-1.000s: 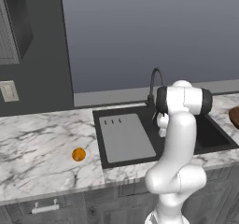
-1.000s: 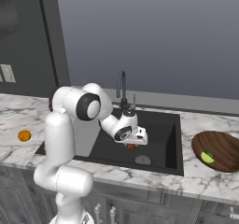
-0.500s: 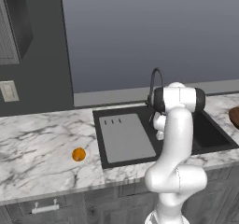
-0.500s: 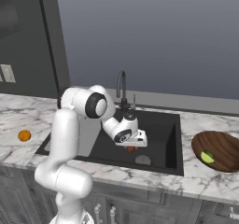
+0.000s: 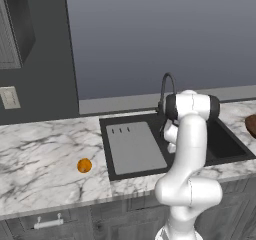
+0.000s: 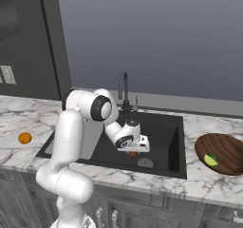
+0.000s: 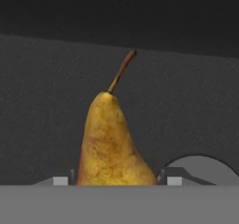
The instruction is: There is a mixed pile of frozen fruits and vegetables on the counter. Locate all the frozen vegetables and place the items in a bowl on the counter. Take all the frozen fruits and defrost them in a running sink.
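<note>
wall: flat blue-grey panel (image 5: 165, 34)
side wall: dark grey, white outlet (image 5: 9, 97)
cabinets: grey fronts, bar handle (image 5: 48, 223)

We count:
- fruits: three. One orange ball (image 5: 84, 165) on table (image 5: 35, 154); one brown stemmed pear (image 7: 111, 141); one green lime in bowl.
- green items: one, pale yellow-green bit (image 6: 210, 160) in bowl (image 6: 223, 153). Second not discernible.
- bowls: one.
- sinks: one (image 6: 161, 137); taps: one (image 6: 124, 90); drainboards: one (image 5: 135, 146).
- wall outlets: one (image 5: 8, 97).
- end effectors: one (image 6: 134, 148).
</note>
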You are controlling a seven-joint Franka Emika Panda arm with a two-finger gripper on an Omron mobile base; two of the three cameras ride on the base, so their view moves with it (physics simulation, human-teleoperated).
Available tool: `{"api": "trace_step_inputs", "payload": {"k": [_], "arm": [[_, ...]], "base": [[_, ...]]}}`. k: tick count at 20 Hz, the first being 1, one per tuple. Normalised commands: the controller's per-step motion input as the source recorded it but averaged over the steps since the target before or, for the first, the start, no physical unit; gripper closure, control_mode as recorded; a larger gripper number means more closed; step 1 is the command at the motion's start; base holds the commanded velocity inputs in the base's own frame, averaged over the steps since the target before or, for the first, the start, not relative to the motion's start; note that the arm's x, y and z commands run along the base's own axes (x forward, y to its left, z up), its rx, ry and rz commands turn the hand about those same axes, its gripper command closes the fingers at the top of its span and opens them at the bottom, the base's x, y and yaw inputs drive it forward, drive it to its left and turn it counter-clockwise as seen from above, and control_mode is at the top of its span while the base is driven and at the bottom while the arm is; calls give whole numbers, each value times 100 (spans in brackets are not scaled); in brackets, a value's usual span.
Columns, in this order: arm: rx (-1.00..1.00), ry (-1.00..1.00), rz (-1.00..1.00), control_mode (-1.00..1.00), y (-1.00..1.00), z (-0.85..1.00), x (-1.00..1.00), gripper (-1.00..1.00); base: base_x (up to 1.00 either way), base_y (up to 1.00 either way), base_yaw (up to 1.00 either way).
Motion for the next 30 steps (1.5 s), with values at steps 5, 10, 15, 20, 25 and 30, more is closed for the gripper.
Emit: {"api": "trace_step_inputs", "payload": {"k": [5,10,15,20,25,30], "arm": [[-2,2,-1,-100,0,21,1,-100],[5,-2,-4,-100,0,53,0,-100],[13,-4,-6,-100,0,70,-3,-100],[8,6,-6,-100,-8,59,-13,-100],[-13,18,-3,-100,-13,61,-6,-100],[-17,12,0,-100,-13,67,-10,-100]], "base": [[0,0,0],[0,0,0],[0,0,0],[0,0,0],[0,0,0],[0,0,0]]}}
